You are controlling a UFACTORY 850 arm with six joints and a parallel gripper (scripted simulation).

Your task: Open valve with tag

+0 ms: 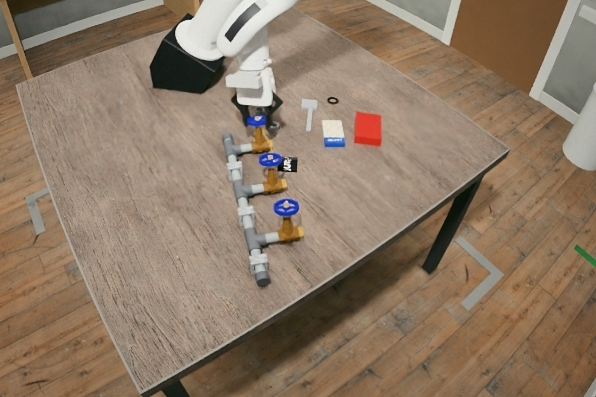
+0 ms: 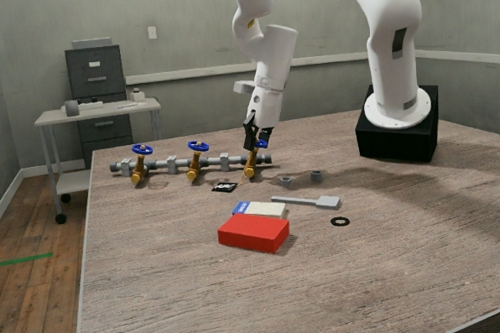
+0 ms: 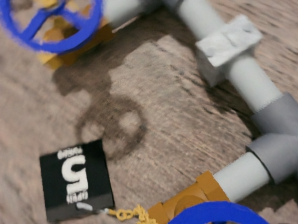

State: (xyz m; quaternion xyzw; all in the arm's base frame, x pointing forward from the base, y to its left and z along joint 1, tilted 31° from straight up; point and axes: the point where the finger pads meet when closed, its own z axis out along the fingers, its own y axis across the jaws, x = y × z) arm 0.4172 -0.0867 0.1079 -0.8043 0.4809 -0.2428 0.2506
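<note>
A grey pipe [image 1: 245,199] carries three brass valves with blue handwheels. My gripper [image 1: 256,119] is shut on the handwheel [image 2: 261,143] of the valve nearest the arm's base, coming down on it from above. In the wrist view that handwheel [image 3: 220,215] shows at the bottom edge. A gold chain [image 3: 127,215] runs from this valve to a black tag [image 3: 75,186] lying flat on the table, marked with a large 5. The tag also shows in the exterior view [image 2: 223,186]. The middle valve [image 1: 270,159] and the far valve [image 1: 286,207] stand free.
A red block [image 2: 253,232], a white and blue box [image 2: 260,208], a grey T-shaped tool [image 2: 310,200] and a black ring [image 2: 340,218] lie beside the valves. Two small grey fittings [image 2: 287,181] sit near the held valve. The arm's black base [image 2: 396,133] stands behind.
</note>
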